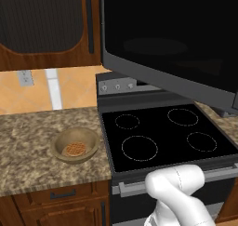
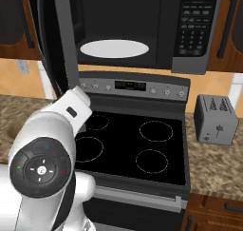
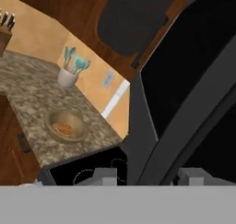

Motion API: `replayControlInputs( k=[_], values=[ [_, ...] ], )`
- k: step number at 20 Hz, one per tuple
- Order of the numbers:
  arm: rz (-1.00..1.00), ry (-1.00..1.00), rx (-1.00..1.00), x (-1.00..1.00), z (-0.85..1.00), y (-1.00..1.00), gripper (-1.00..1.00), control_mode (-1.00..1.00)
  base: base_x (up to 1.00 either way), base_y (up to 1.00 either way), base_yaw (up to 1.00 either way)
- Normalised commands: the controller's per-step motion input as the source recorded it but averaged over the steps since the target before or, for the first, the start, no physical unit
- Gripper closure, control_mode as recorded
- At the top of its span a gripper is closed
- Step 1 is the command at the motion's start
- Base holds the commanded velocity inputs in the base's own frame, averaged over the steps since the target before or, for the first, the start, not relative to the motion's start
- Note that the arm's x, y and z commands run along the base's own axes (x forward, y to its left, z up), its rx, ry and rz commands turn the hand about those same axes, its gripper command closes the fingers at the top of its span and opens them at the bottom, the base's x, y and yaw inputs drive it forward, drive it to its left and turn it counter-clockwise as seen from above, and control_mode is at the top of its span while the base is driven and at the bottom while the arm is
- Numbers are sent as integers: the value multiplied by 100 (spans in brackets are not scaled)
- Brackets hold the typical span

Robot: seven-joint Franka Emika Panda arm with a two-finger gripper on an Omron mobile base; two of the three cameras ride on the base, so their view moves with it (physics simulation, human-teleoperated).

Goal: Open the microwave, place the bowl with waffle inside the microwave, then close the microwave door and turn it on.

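The microwave (image 2: 166,30) hangs above the stove, its black interior and white turntable plate (image 2: 114,48) exposed. The microwave door (image 1: 172,39) stands swung open toward me; in the hand view its black glass (image 3: 193,66) fills the right side. The tan bowl (image 1: 75,145) sits on the granite counter left of the stove with the waffle (image 1: 75,149) in it; the hand view shows the same bowl (image 3: 66,126) and waffle (image 3: 63,129). My gripper (image 3: 148,177) is at the door's edge, fingertips (image 3: 103,176) apart on either side of the door's dark bar. It holds nothing.
Under the microwave lies a black-topped stove (image 1: 162,132). A grey toaster (image 2: 216,120) stands on the right counter. At the back left are a utensil cup (image 3: 69,73) and a knife block (image 3: 4,32). Wooden cabinets flank the microwave.
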Motion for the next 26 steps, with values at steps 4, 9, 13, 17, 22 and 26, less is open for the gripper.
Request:
replayControlInputs(
  k=[4,9,13,17,22,26],
  values=[
    [0,-35,32,-100,-61,-100,100,-100,0,0,0],
    [0,-34,26,-100,-7,-100,100,-100,0,0,0],
    [0,-31,18,-44,0,-89,100,-100,0,0,0],
    [6,-14,1,78,-67,-29,100,-100,0,0,0],
    [8,0,-1,100,-57,-1,100,-100,0,0,0],
    [17,0,0,100,-2,-2,100,-100,0,0,0]
  ],
)
